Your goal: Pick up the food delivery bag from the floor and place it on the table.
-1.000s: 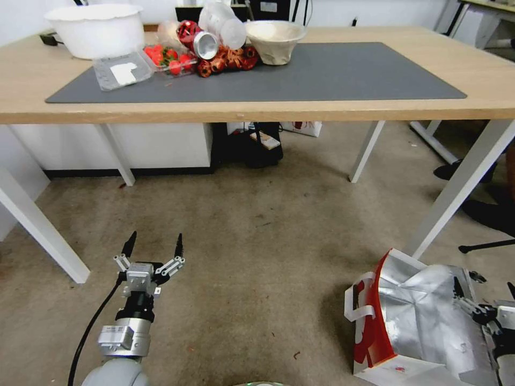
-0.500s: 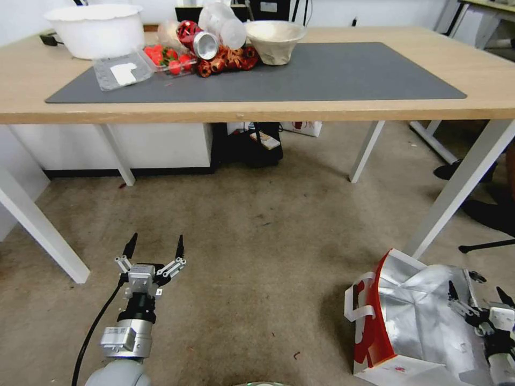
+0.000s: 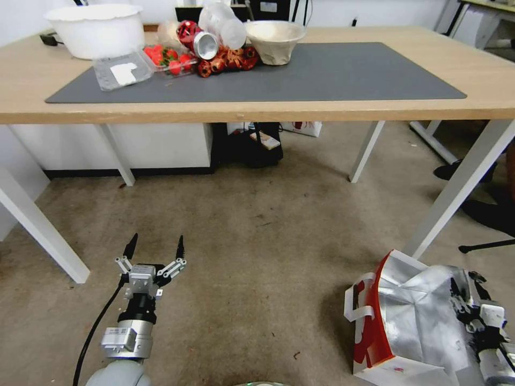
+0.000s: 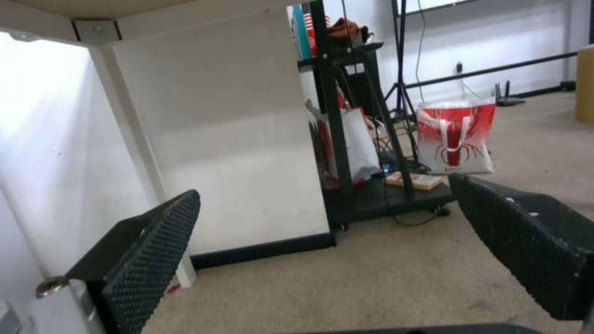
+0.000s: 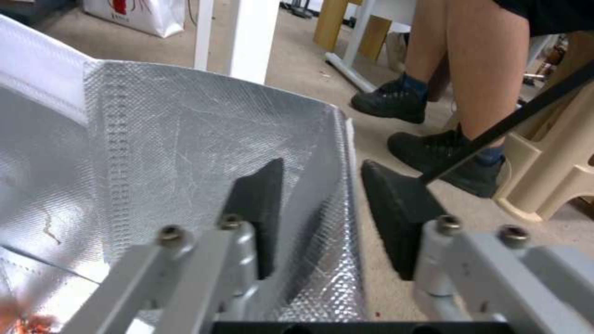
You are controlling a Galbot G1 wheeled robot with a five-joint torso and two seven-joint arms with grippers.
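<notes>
Bag sits on the floor at about 4 o'clock in our head view, just inside the near right leg of the counter. It stands open, foil lining up, red side panel and white strap handles toward 9 o'clock. In the right wrist view the foil wall of the food delivery bag runs up between the two pads.

Right pincer is at the bag's far-right rim, straddling it: one pad inside against the foil, one outside over the carpet. Gap is visible both sides of the wall, so we read it as closing but not yet biting. Right pincer is lined up well on the rim edge.

Left pincer hangs idle low over the floor at 7 o'clock, spread wide, well apart from the bag. Left wrist view shows the same spread pads, nothing between them.

Step in hand, as we judge it: the grasp of the pick-up. Placing not started.

Next move calls for clenching on the rim wall, then a lift high enough to clear the counter edge. The wall is thin crumpled foil and paper, so it may buckle or slip; the bag will likely hang lopsided from one edge. Open mat at 1 o'clock looks the best drop spot, away from the clutter at 11.
</notes>
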